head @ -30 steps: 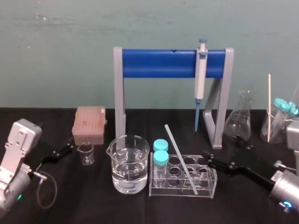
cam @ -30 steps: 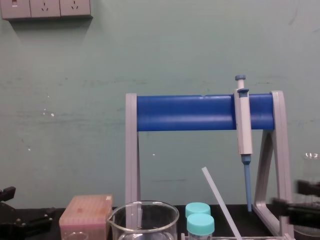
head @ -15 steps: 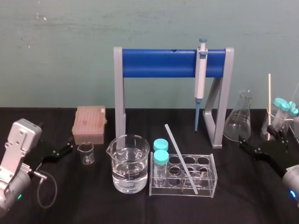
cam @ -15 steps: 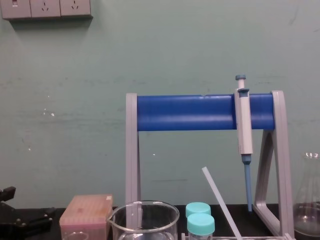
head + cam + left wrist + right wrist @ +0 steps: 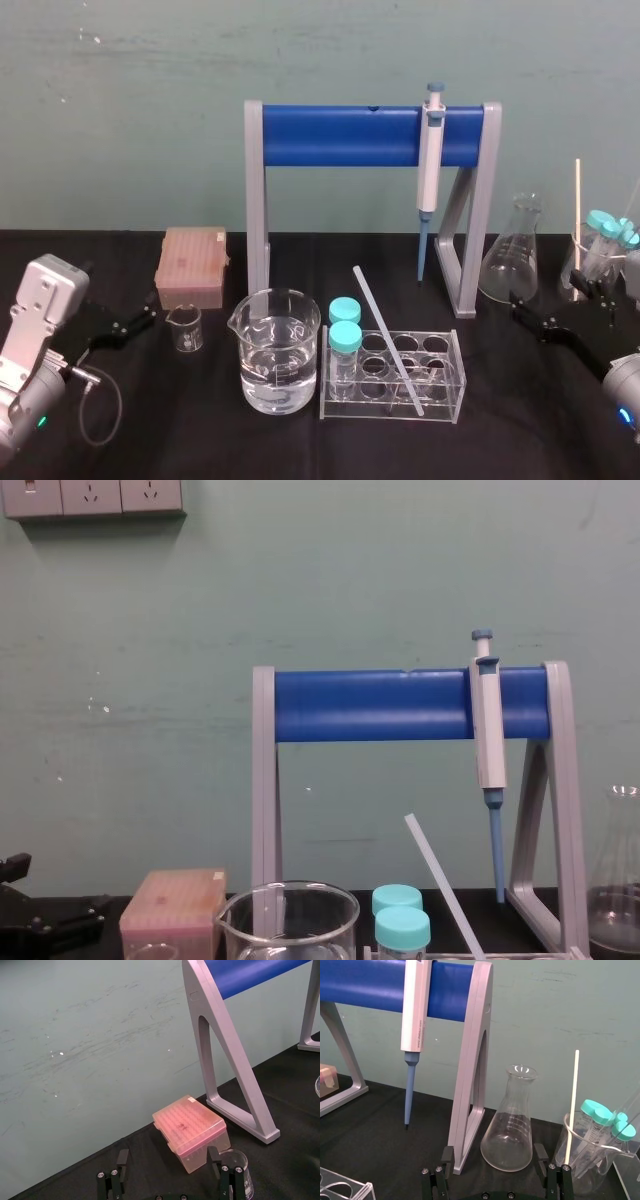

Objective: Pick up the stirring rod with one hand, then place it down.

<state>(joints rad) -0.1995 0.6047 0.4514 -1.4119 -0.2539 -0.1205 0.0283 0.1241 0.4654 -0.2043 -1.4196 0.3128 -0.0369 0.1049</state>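
The stirring rod is a thin translucent whitish stick leaning at a slant in the clear test-tube rack; its upper end rises above the rack in the chest view. My right gripper hovers low at the table's right side, well right of the rack. It is open and empty, with the flask ahead of it in the right wrist view. My left gripper rests at the far left, open, facing the pink box.
A water-filled beaker stands left of the rack, with two teal-capped tubes in the rack. Behind are the blue-barred stand with a hanging pipette, a pink tip box, a small beaker, an Erlenmeyer flask and a beaker of capped tubes.
My right gripper has drawn back from beside the rack to the table's right side near the flask. The rod stays leaning in the rack. The left arm has not moved.
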